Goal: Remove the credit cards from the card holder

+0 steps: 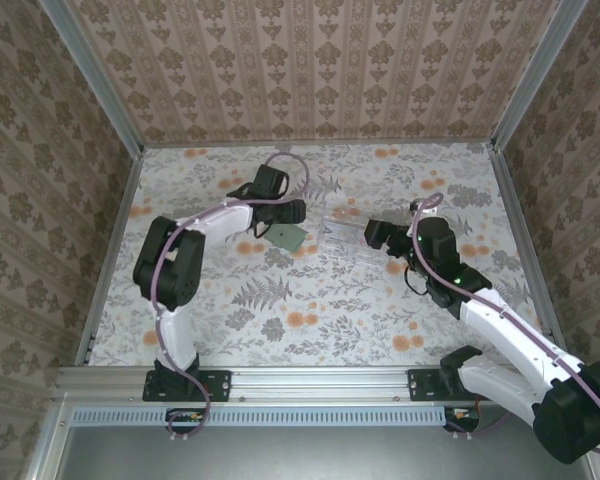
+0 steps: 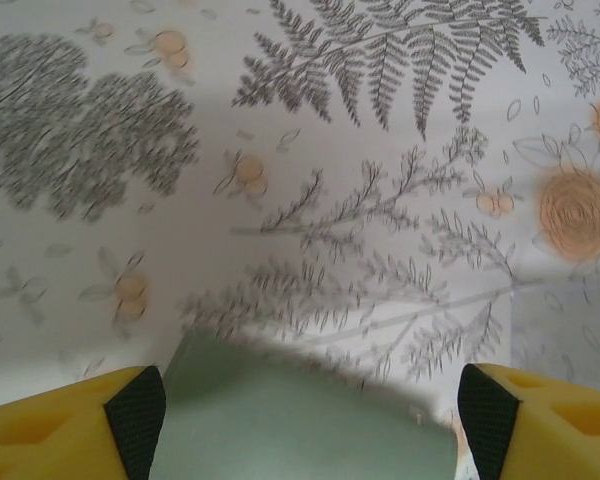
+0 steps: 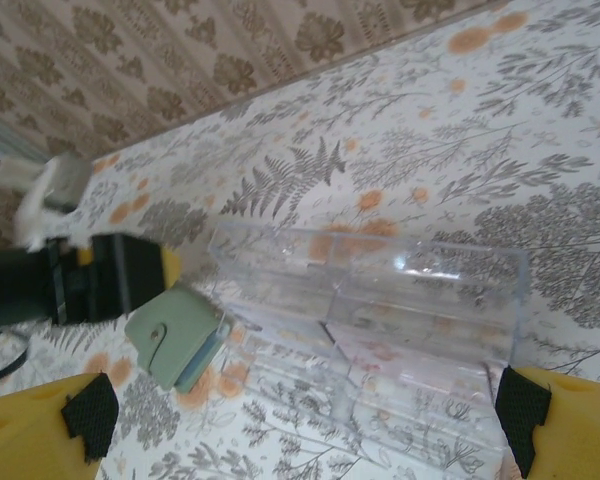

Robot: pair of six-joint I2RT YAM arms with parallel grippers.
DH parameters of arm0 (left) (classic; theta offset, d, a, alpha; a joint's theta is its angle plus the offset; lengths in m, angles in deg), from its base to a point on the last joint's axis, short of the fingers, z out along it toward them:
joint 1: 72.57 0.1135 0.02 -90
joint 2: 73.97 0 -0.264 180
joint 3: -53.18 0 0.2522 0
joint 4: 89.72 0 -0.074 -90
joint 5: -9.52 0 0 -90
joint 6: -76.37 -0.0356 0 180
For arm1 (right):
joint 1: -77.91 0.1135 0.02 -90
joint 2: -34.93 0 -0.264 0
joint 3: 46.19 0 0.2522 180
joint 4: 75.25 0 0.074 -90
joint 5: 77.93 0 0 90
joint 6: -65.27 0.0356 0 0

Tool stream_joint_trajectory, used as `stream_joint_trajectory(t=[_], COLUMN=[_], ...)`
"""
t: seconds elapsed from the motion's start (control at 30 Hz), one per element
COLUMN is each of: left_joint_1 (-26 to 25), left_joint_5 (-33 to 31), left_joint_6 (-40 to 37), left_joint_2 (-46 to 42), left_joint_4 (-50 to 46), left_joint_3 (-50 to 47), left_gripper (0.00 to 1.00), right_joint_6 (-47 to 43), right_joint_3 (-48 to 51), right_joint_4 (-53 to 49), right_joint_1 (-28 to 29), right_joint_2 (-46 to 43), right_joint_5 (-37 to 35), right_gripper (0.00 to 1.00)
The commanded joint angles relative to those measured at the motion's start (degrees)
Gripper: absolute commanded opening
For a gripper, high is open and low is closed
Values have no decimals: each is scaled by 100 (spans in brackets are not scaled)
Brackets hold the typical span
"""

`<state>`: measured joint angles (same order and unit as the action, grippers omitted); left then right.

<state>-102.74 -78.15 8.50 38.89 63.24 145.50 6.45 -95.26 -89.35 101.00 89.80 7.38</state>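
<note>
The card holder (image 1: 289,238) lies shut on the floral table, a grey-green wallet with a snap strap and a blue-grey edge showing (image 3: 175,335). The credit cards are hidden inside it. My left gripper (image 1: 277,220) hangs just over the holder's far side, open. In the left wrist view the holder's green cover (image 2: 300,420) fills the gap between the fingers (image 2: 135,420) without touching either pad. My right gripper (image 1: 370,237) is open to the right of the holder, facing it across the clear tray, with nothing between its fingers (image 3: 90,415).
A clear plastic tray (image 1: 342,235) with dividers sits right against the holder's right side, between it and my right gripper (image 3: 308,420). Patterned walls enclose the table on three sides. Open tabletop lies in front of the holder.
</note>
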Motion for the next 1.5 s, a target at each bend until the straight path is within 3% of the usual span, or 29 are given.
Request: stream_joint_trajectory(t=[0.0, 0.3, 0.53, 0.73, 0.93, 1.07, 1.33, 1.4, 1.47], left_joint_1=[46, 191, 165, -129, -921, -1359, -1412, -1387, -1320], left_joint_5=[245, 662, 828, 832, 324, -82, -1948, -2315, -2485], left_joint_6=[-166, -55, 76, 666, 1588, 2118, 2790, 2958, 3064], left_joint_2=[487, 508, -381, -1434, -2410, -3164, -5180, -5793, -6332], left_joint_4=[-488, -291, -12, 565, 965, 1117, -339, -639, -1048], left_joint_3=[568, 54, -1255, -2768, -3930, -4472, -4829, -4987, -5073], left_gripper=[76, 65, 62, 62, 63, 73, 94, 100, 100], right_joint_6=[-266, -395, -559, -685, -748, -772, -745, -832, -874], right_joint_3=[-160, -235, -410, -546, -847, -1197, -2233, -2394, -2655], right_joint_4=[-192, -180, -282, -295, -465, -718, -1376, -1355, -1486], right_joint_1=[174, 296, 652, 1123, 1701, 2199, 2815, 2809, 2819], right_joint_2=[41, 220, 521, 740, 1160, 1658, 3124, 3409, 3772], right_joint_5=[-176, -203, -163, -403, -757, -1251, -1908, -1728, -1596], right_gripper=[100, 100, 100, 100, 100, 100, 99, 91, 79])
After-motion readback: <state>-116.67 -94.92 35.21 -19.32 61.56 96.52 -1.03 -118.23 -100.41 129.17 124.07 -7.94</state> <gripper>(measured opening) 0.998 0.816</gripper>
